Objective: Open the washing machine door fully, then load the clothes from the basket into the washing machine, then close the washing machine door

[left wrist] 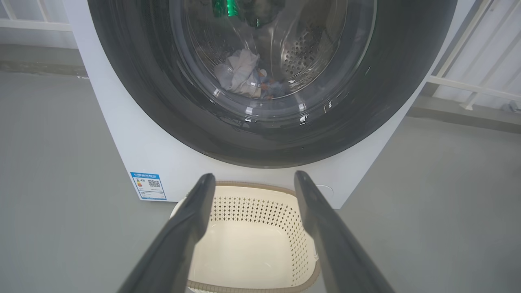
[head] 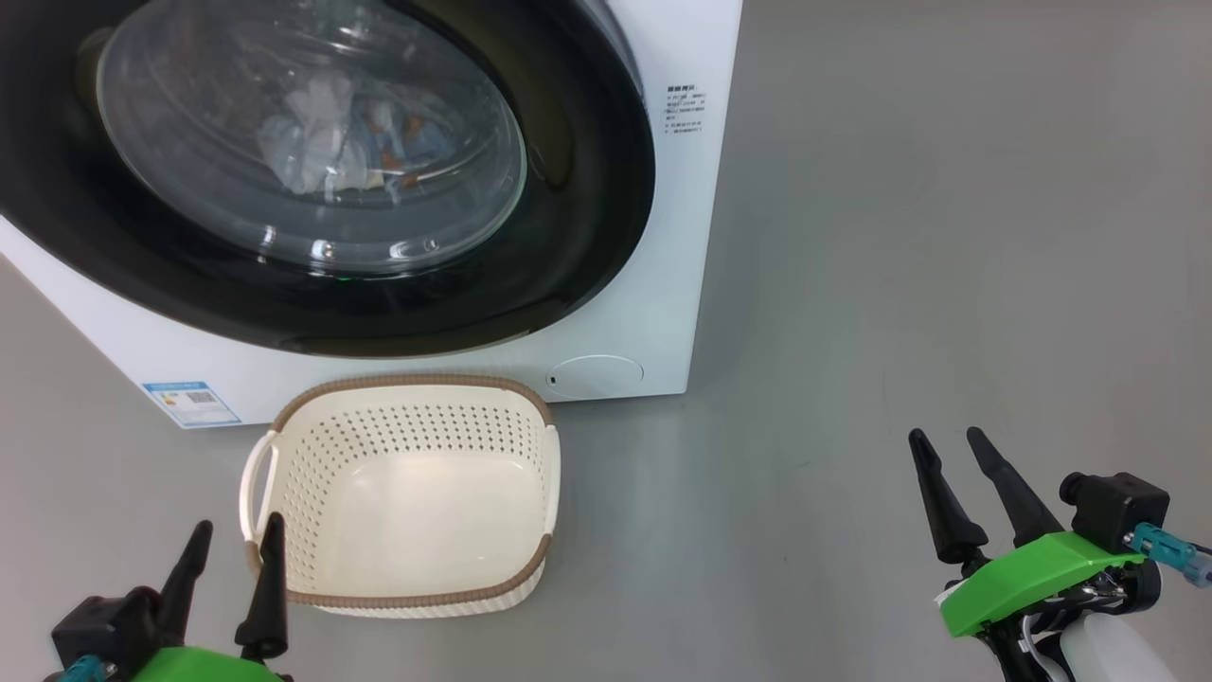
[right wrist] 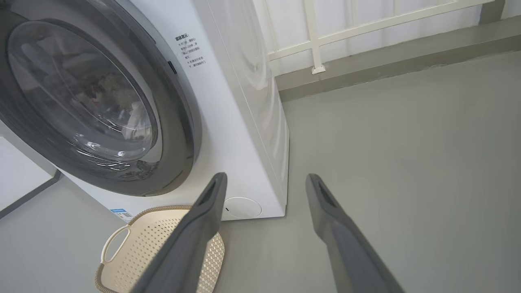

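Washing machine point(head: 663, 313) sits on the grey floor point(head: 900, 237), front toward the robot, and the job looks to be at its tail end. The door point(head: 568, 237) seems shut flush vs the white front, w/ no gap I can spot in any view, tho whether the latch has caught can't be told. So the step in hand, as I judge it, is confirming the close & keeping clear. To do it well: if a push is needed, press on the black rim, not the bulging glass, slow & square, w/ one claw only, then back straight off. Which side the hinge is on can't be told, so test gently. Basket point(head: 407, 440) stands on the floor just in front of the machine, below the door, w/ nothing in it; mind not to knock it. Clothes point(head: 322, 133), a white piece plus sth blue w/ orange spots, lie inside the drum behind the glass. Left claw point(head: 239, 523) hangs wide, holding nothing, just beside the basket's near left corner and well short of the door. Right claw point(head: 947, 436) is likewise wide & bare, over open floor, well apart from the basket and off to the right of the machine.
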Robot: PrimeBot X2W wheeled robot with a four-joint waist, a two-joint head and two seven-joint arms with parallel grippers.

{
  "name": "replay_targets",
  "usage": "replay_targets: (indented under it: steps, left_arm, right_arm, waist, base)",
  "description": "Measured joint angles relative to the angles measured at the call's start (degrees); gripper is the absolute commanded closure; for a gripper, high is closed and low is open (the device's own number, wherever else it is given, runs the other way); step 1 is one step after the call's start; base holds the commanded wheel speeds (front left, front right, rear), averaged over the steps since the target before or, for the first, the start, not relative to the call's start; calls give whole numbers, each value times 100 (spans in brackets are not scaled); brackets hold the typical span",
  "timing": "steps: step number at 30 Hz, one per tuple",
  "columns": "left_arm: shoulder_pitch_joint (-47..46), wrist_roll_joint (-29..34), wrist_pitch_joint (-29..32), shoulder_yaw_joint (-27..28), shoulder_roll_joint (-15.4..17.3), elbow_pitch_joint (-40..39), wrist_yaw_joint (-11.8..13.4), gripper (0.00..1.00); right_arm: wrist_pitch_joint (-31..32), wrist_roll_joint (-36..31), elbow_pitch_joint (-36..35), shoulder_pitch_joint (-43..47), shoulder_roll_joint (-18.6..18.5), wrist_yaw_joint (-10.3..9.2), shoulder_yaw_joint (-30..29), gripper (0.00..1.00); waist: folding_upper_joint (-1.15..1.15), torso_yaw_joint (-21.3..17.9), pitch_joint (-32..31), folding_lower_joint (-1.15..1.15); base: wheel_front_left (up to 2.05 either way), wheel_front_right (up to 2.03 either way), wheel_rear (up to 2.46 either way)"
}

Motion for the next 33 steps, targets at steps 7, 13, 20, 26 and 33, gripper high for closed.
replay_targets:
  steps: [7, 13, 20, 26, 33]
  left_arm:
    - [11, 8, 0, 44, -3, 31, 0, 0]
    - [56, 49, 0, 64, -18, 44, 0, 0]
    - [107, 49, 0, 65, -25, 96, 0, 0]
    - [186, 43, 8, -35, -289, 385, 1, 100]
    - [253, -216, 104, -47, -402, 466, 1, 100]
  right_arm:
    - [0, -36, -21, 118, 14, 0, -21, 0]
    - [0, -46, -23, 131, 15, 0, -22, 0]
    - [0, -80, -42, 137, 18, 0, -20, 0]
    - [8, -79, 288, 296, 176, 0, 31, 100]
    - [110, 149, 344, 424, 248, 0, 5, 100]
  waist:
    - [0, -9, -52, 0]
    - [0, -6, -105, 0]
    - [0, 7, -113, 0]
    - [0, 8, -109, 0]
    - [0, 8, -146, 3]
  base:
    - [0, 0, 0]
    - [0, 0, 0]
    - [0, 0, 0]
    - [0, 0, 0]
    - [0, 0, 0]
